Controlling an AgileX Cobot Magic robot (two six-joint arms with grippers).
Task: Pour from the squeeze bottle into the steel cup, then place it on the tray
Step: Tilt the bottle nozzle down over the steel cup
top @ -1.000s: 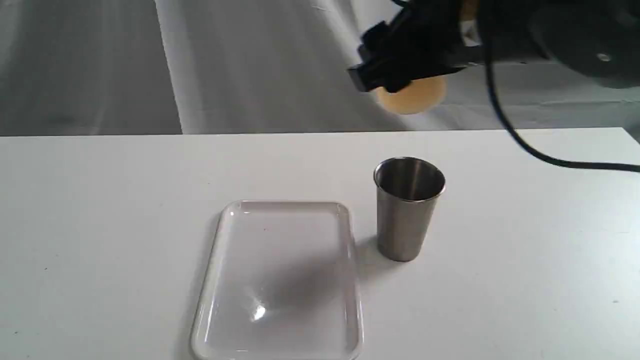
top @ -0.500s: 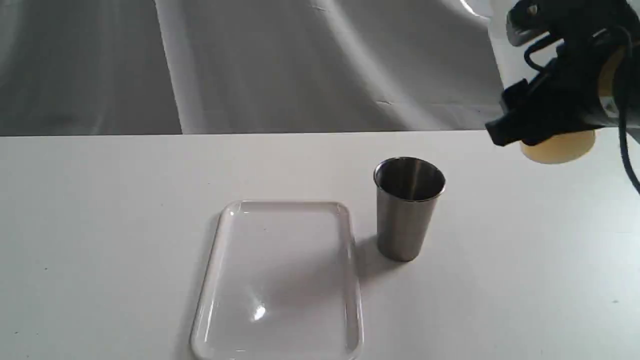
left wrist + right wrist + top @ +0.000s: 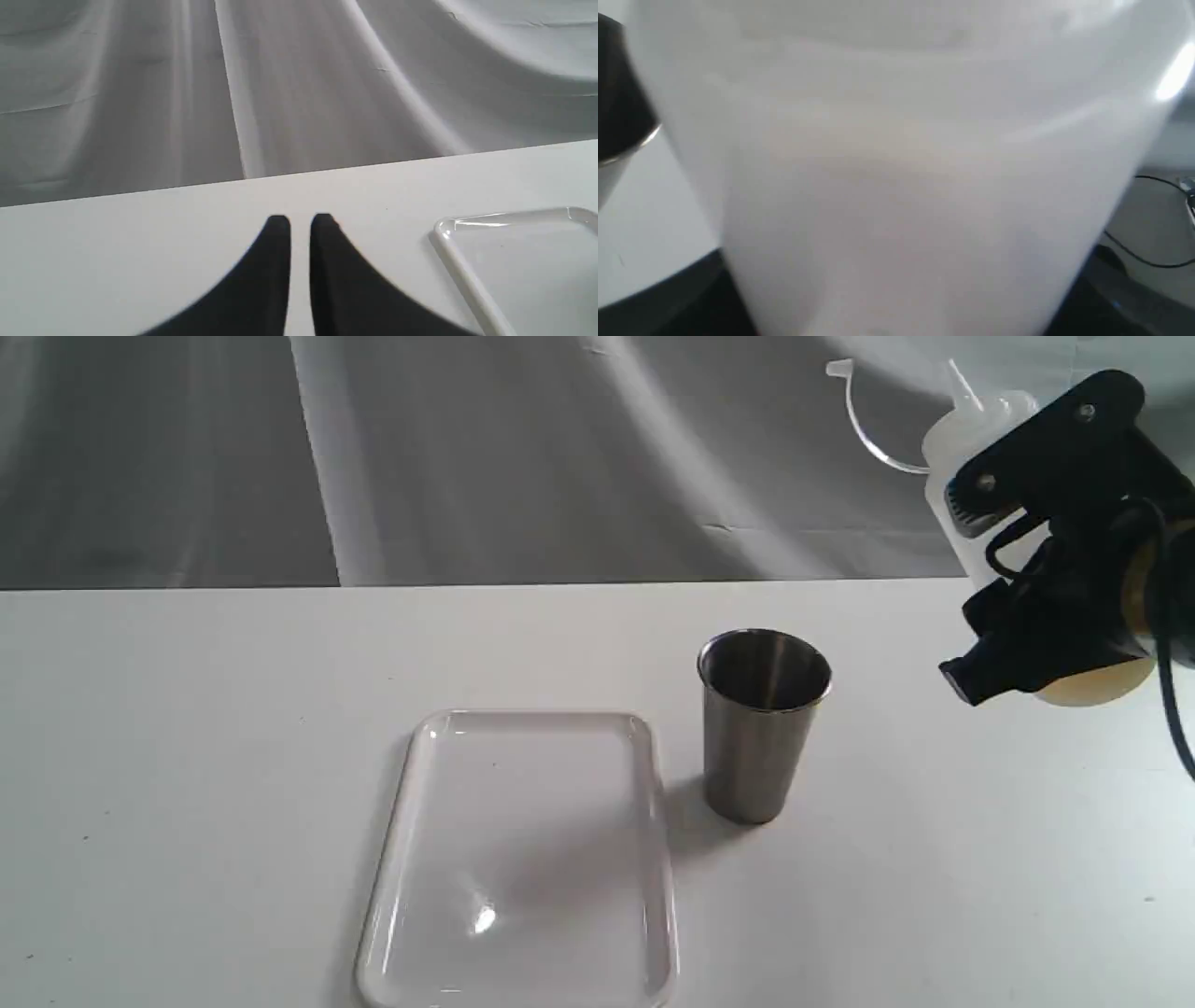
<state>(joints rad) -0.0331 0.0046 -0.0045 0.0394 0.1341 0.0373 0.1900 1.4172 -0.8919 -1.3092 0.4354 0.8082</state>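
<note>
The squeeze bottle point(image 3: 971, 425), amber liquid at its base, is clamped around its body by the right gripper point(image 3: 1018, 649). It is held in the air well to the right of the steel cup point(image 3: 766, 737), nozzle uppermost. The cup is seen upright on the white table point(image 3: 187, 709), just beside the tray point(image 3: 397, 840). The left gripper point(image 3: 300, 221) is held well to the left of the tray, fingers drawn almost together.

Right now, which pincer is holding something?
The right pincer: it grips the squeeze bottle in the air. The left pincer holds nothing, well to the left of the tray.
</note>
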